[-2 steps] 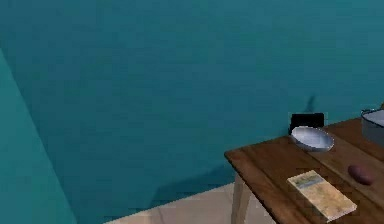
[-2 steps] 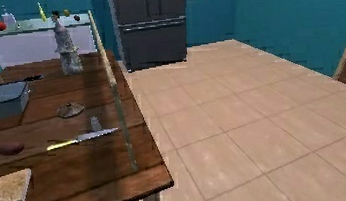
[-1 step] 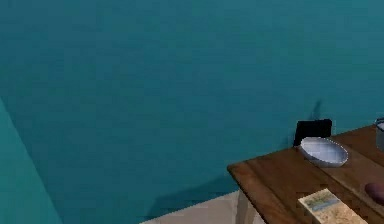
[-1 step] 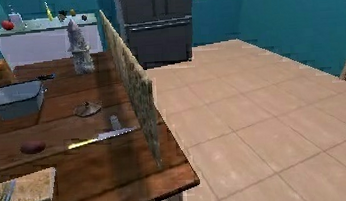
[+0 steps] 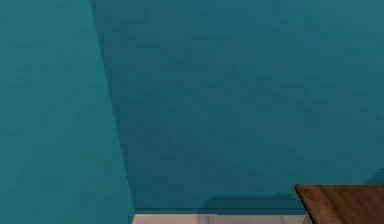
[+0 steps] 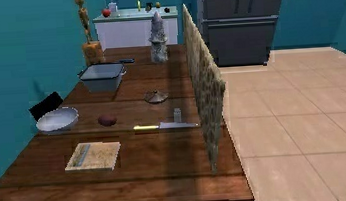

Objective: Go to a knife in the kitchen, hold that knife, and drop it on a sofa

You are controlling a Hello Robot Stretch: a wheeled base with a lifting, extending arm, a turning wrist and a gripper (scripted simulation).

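A knife (image 6: 163, 126) with a yellow handle and a grey blade lies flat on the long dark wooden table (image 6: 136, 181), a little right of the table's middle. Its handle points toward the arm side view's left. A small grey shaker (image 6: 178, 114) stands just behind the blade. The table's corner (image 5: 345, 203) also shows at the forward view's bottom right.
On the table lie a pale bowl (image 6: 57, 120), a dark red round thing (image 6: 107, 120), a grey pan (image 6: 101, 77), a tan board (image 6: 93, 155) and a grey statue (image 6: 158, 37). A long patterned panel lines its right side. A dark fridge (image 6: 239, 24) and a white counter (image 6: 137, 31) stand behind. Teal walls (image 5: 200, 100) rise close ahead.
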